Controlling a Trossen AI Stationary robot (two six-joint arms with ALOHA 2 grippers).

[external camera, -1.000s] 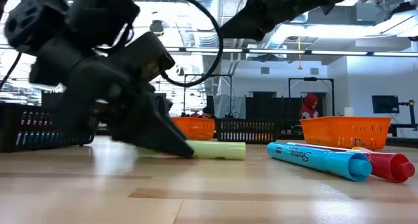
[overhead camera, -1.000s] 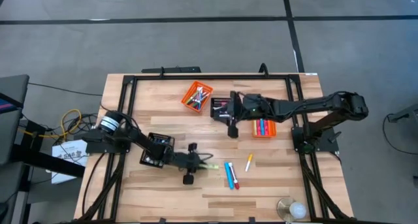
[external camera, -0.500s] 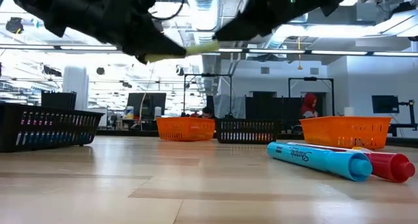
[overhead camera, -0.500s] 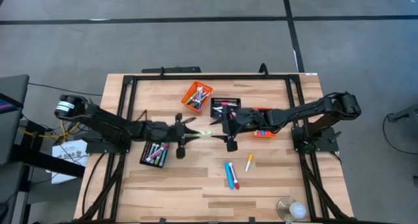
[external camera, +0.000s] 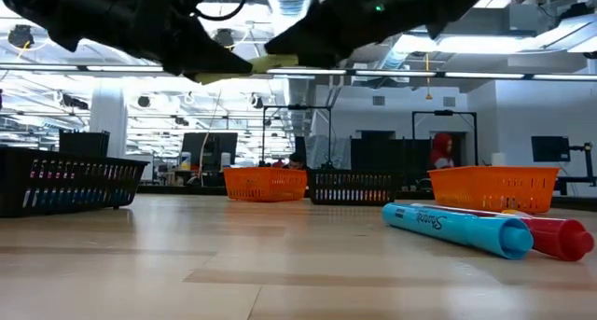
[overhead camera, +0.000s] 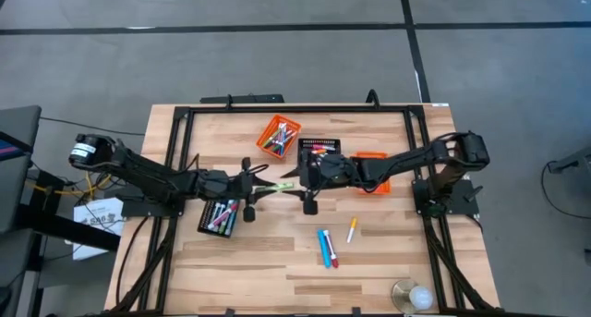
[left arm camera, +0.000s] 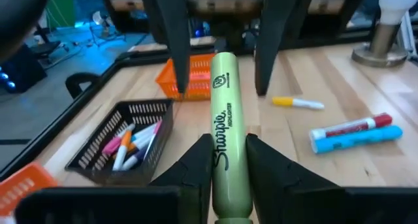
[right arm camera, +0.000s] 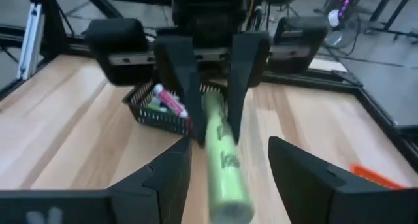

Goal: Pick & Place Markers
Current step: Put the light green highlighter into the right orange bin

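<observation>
It looks like a handover in mid-air above the middle of the table: the left gripper (overhead camera: 261, 187) has its fingers (left arm camera: 196, 164) closed on a yellow-green marker (overhead camera: 282, 186), holding it level and well clear of the wood, while the right gripper (overhead camera: 302, 185) faces it with its fingers (right arm camera: 171, 168) spread wide on either side of the marker's free end, not yet pressing on it. To my eye the next move is for the right gripper to close on that end before the left lets go, and the two sets of fingers are very near each other, so there is little slack along the marker. Below them the table (overhead camera: 277, 252) is bare; a blue marker (overhead camera: 323, 246), a red marker (overhead camera: 331, 251) and a small yellow marker (overhead camera: 351, 230) lie nearer the front edge, the first two side by side. A black basket (overhead camera: 218, 216) sits just beside the left arm, with an orange basket (overhead camera: 278, 137) behind.
</observation>
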